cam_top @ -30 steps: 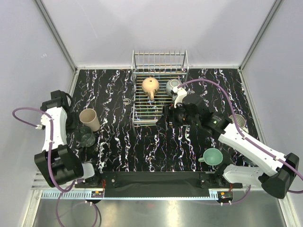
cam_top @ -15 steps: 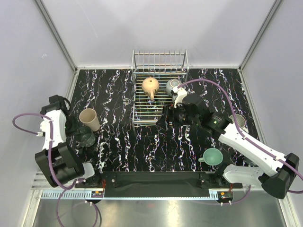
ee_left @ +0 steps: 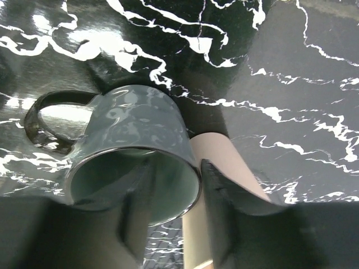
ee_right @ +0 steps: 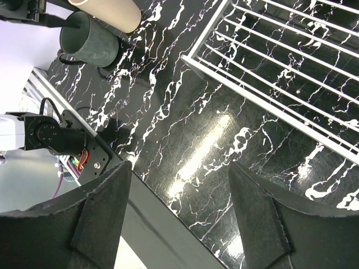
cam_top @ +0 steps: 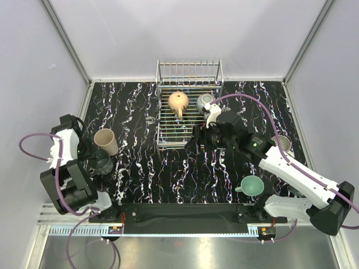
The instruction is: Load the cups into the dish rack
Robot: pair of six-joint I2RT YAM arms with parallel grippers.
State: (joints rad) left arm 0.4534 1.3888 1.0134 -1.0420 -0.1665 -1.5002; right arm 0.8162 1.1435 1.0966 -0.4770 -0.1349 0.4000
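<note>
Left tool (ee_left: 171, 182) advanced; now straddles mug (ee_left: 132, 120) rim.

Black white-veined tabletop (cam_top: 168, 168); pale enclosure walls (cam_top: 185, 33).

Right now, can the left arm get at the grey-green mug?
Probably yes: the left pincer is open at the rim of the grey-green mug, its fingers astride the wall. The beige cup alongside may crowd one finger.
</note>
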